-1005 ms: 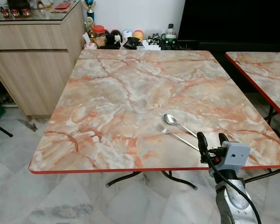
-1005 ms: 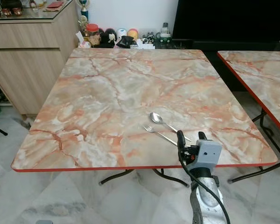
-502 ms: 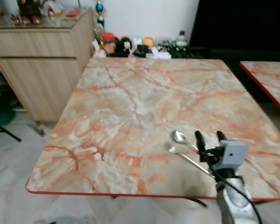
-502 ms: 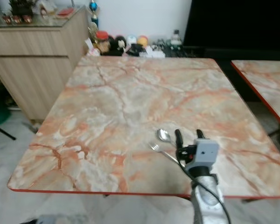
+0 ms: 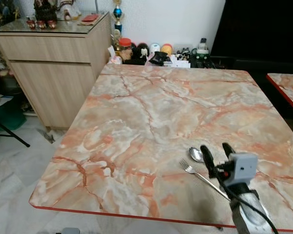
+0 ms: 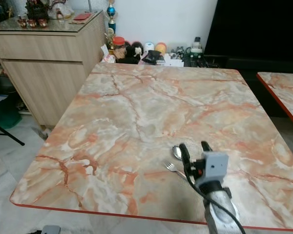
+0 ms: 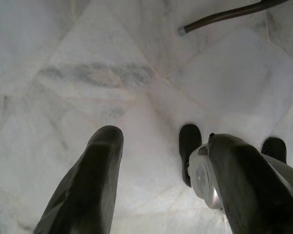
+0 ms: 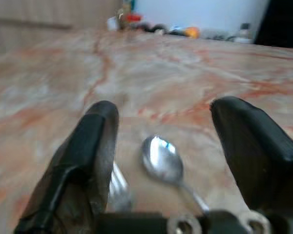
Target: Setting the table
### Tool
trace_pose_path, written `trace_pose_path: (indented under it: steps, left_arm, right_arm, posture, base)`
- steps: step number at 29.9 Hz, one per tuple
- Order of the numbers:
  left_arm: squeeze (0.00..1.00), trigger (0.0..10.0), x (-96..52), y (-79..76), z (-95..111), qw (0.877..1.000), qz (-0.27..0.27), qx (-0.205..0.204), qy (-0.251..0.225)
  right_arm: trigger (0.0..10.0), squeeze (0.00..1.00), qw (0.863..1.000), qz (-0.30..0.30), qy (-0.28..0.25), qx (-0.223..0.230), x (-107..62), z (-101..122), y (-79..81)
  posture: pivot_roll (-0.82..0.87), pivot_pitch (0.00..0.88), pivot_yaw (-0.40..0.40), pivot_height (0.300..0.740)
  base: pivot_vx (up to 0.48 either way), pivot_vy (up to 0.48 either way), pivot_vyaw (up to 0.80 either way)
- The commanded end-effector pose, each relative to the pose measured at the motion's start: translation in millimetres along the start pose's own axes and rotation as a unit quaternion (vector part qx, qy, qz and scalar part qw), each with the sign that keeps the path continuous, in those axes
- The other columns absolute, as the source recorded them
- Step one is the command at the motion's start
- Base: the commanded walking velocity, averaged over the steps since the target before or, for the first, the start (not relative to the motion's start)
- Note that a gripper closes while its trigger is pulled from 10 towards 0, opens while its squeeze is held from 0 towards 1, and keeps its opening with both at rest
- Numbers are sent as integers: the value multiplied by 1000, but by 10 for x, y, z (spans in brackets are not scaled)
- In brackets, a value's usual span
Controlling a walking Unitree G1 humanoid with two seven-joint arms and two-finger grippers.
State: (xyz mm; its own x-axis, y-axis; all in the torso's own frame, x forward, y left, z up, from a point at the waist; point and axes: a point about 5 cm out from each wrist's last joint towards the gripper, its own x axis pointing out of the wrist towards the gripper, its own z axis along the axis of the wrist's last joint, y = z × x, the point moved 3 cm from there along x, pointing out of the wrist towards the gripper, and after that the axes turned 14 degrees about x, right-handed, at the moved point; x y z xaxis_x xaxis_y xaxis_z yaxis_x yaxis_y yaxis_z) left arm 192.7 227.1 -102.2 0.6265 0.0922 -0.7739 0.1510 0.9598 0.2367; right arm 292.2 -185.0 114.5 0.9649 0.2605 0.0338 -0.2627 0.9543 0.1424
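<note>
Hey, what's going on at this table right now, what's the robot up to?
The robot stands at a marble-patterned table with its right hand held open just over a spoon and a fork that lie side by side near the front edge. It grips neither of them. The left hand hangs open over the tiled floor.

Honestly can't read any text, label, brand or number here. The jars and knick-knacks (image 5: 151, 51) past the table's far edge are too small and blurry to make out any writing.
</note>
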Motion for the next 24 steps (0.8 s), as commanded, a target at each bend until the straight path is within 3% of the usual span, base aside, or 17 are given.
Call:
trace_pose_path:
  steps: [1,5,8,12,14,17,24]
  left_arm:
    - [0,10000,-14,-13,-75,1000,-5,0,14]
    - [0,10000,-15,-17,-86,1000,-8,4,17]
    - [0,10000,-15,-18,-84,1000,-8,7,17]
    - [0,10000,-13,-23,-75,1000,-10,6,15]
    - [0,10000,-11,-25,-64,1000,-12,8,13]
    - [0,10000,-9,-18,-57,1000,-10,7,12]
    - [0,10000,-9,-23,-67,1000,-16,18,16]
  right_arm:
    - [10000,0,999,36,2,-11,-19,122,54]
    - [10000,0,990,118,51,-58,-124,239,56]
    - [10000,0,988,131,51,-65,-112,321,28]
    - [10000,0,981,159,89,-73,-105,331,13]
    - [10000,0,962,219,144,-73,-194,242,56]
    - [10000,0,961,217,167,-33,-211,206,-26]
    - [10000,0,945,185,270,-25,-369,-57,-348]
  posture:
    - [-16,85,-10,740]
    - [-25,91,-8,740]
    - [-22,95,-7,740]
    - [-21,97,-6,740]
    - [-8,105,-7,740]
    - [-5,111,-4,740]
    - [-3,123,6,740]
  base:
    - [0,0,0]
    - [0,0,0]
    - [0,0,0]
    - [0,0,0]
    - [0,0,0]
    - [0,0,0]
    - [0,0,0]
